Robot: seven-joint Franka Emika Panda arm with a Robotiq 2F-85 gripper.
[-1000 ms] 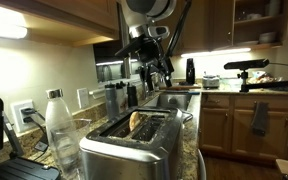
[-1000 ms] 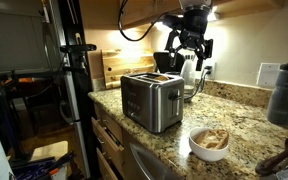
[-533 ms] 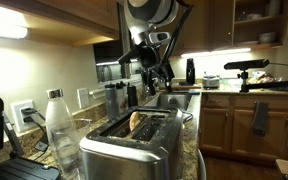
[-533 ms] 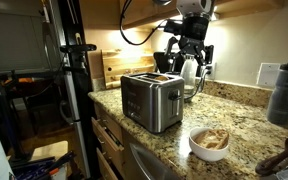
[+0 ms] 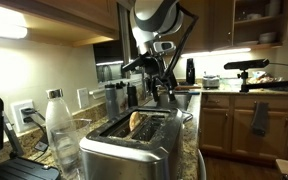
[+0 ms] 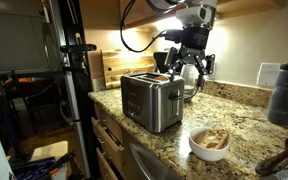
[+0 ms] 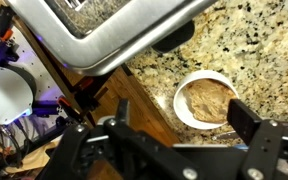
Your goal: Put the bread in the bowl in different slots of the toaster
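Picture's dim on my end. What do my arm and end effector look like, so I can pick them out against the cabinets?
The arm is made of rounded, glossy light-grey segments. The end effector is black, with two chunky, angular fingers. A thin black cable hangs in a loop from the arm. No markings are readable in any view.

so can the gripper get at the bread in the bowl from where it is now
Probably yes. The gripper hangs open above the counter, and the bowl sits uncovered with nothing over the bread. The toaster stands off to one side, so a move across and down looks free.
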